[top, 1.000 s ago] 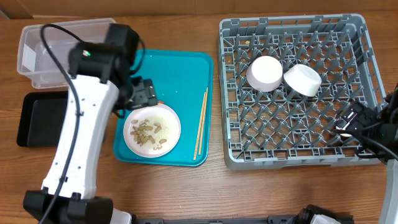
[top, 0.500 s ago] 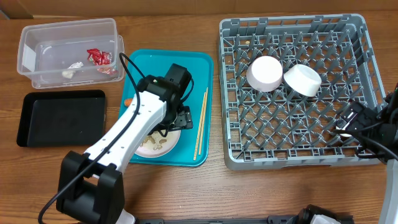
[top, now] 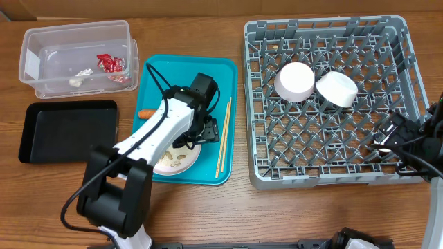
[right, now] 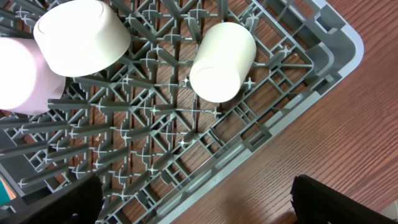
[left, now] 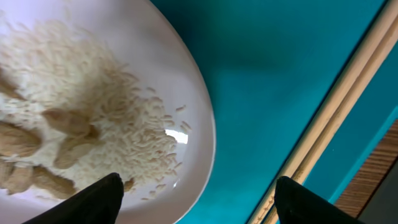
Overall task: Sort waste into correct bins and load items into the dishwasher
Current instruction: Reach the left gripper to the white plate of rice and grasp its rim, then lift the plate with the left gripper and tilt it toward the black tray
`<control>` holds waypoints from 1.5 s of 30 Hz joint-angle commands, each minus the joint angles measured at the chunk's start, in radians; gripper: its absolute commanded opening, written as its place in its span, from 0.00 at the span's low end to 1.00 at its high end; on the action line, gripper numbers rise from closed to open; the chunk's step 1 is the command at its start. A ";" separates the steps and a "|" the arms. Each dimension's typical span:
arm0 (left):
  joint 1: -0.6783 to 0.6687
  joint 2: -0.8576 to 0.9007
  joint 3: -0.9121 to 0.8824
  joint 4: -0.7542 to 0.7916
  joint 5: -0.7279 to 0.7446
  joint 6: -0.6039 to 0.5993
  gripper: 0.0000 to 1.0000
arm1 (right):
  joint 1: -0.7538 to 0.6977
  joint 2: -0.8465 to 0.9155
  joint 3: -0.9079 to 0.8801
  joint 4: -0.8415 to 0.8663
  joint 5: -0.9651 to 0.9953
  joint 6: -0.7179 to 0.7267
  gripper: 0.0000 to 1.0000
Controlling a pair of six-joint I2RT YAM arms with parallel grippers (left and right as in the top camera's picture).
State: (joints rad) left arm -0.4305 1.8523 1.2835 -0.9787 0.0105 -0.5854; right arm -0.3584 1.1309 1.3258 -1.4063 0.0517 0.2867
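Note:
The round white plate [top: 173, 158] with tan peanut-like scraps and white crumbs [left: 74, 130] lies on the teal tray. My left gripper [top: 208, 131] is open and low over the plate's right rim [left: 199, 199], one finger over the food and one by the chopsticks [left: 336, 112]. The chopsticks [top: 223, 138] lie along the tray's right side. An orange carrot [top: 145, 113] lies at the tray's left edge. Two white bowls [top: 296, 81] [top: 337, 88] and the cup [right: 222, 53] sit in the grey rack [top: 325, 176]. My right gripper [top: 405, 135] is open and empty over the rack's front right corner [right: 196, 199].
The clear tub [top: 34, 41] at back left holds a red wrapper [top: 111, 63] and white wads [top: 83, 72]. The black tray [top: 66, 131] lies in front of it. The teal tray [top: 187, 76] sits between the bins and the rack.
My left arm has moved from above the plate's back edge to the plate's right rim and dropped low. The right arm has not moved.

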 commanded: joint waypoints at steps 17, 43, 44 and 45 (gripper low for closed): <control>-0.051 0.025 -0.034 0.015 0.057 0.145 0.67 | -0.002 -0.004 0.023 0.005 -0.003 -0.006 1.00; -0.051 0.026 -0.149 0.163 0.006 0.160 0.27 | -0.002 -0.004 0.023 0.004 -0.003 -0.006 1.00; -0.051 0.026 -0.149 0.160 -0.002 0.160 0.26 | -0.002 -0.004 0.023 0.004 -0.003 -0.006 1.00; -0.051 0.026 -0.150 0.158 -0.012 0.160 0.24 | -0.002 -0.004 0.023 0.004 -0.003 -0.006 1.00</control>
State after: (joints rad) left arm -0.4767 1.8671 1.1549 -0.8150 0.0322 -0.4339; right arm -0.3584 1.1309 1.3258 -1.4067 0.0521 0.2867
